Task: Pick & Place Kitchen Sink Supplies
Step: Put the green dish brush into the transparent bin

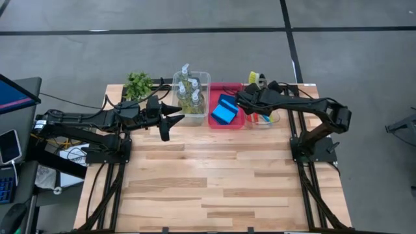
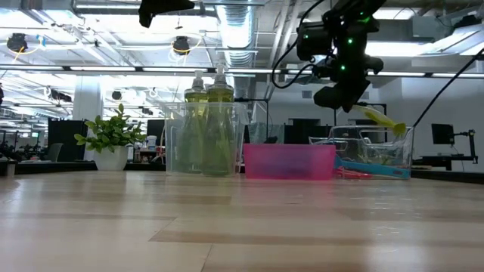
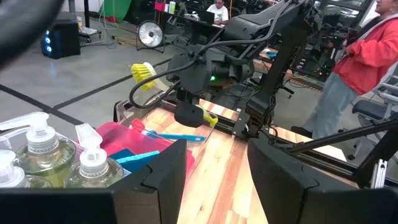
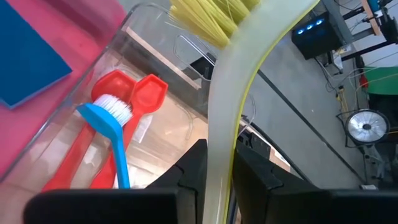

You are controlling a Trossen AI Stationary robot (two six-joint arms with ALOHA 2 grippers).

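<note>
My right gripper (image 1: 250, 97) is shut on a yellow-green brush (image 4: 219, 112) above a clear tub (image 1: 263, 118) at the far right. Two red scoops (image 4: 102, 118) and a blue brush (image 4: 112, 134) lie in that tub. Blue sponges (image 1: 224, 110) sit in a red tray (image 1: 227, 123) next to it. Several pump bottles of yellow-green soap (image 1: 188, 91) stand in another clear tub (image 1: 203, 81) to the left. My left gripper (image 3: 217, 180) hovers open beside the bottle tub, with nothing between its fingers. My right gripper pinches the brush's handle (image 4: 217, 168) between its two fingers, well below the bristle head (image 4: 208, 15). The fingers slant down from the table's right and lie across the handle. The brush is tilted, with its head up toward the far edge and its free end (image 2: 389, 122) near the tub's rim.
A small leafy plant (image 1: 138, 84) stands at the far left corner. The near half of the wooden table (image 1: 214, 188) holds nothing. A person in red (image 3: 373, 50) stands beyond the table's right side.
</note>
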